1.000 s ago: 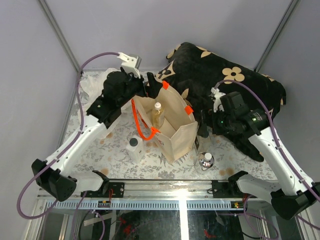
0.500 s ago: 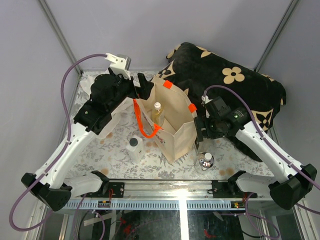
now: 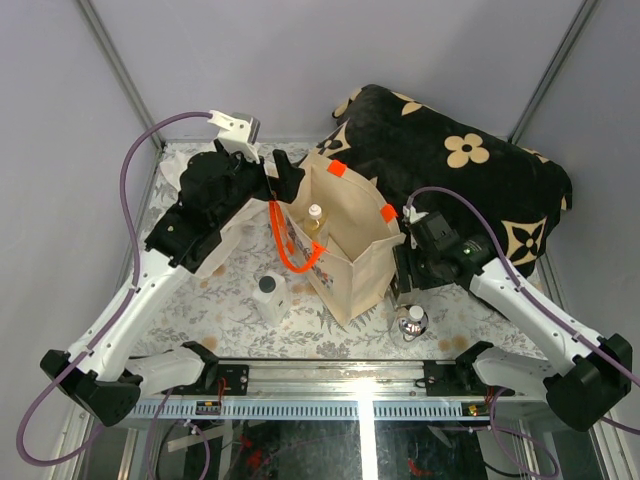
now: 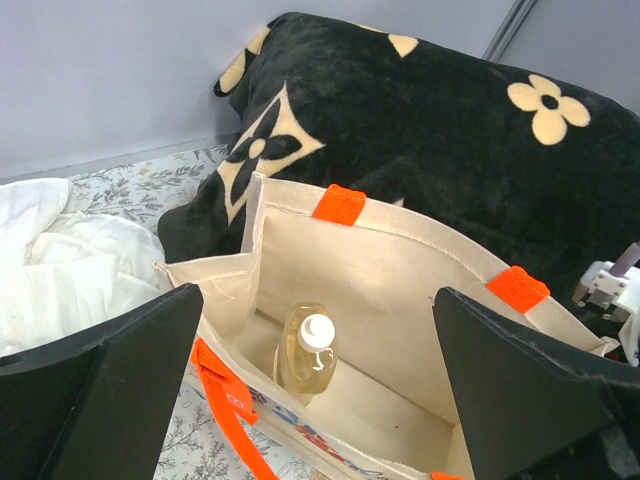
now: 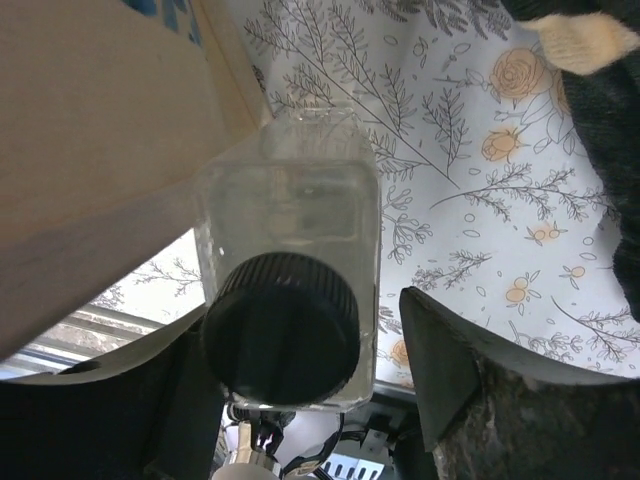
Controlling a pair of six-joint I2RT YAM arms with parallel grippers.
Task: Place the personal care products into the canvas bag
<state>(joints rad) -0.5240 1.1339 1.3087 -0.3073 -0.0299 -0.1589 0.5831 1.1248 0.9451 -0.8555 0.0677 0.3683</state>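
The right hand (image 5: 300, 330) sits half open around the clear tall bottle (image 5: 290, 210) by the canvas bag (image 3: 355, 275) to grab it; the left hand (image 4: 320, 300) hangs wide open, empty.

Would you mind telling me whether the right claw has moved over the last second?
Yes. In the top view the right claw has moved down and nearer the round bottle, which stayed put.
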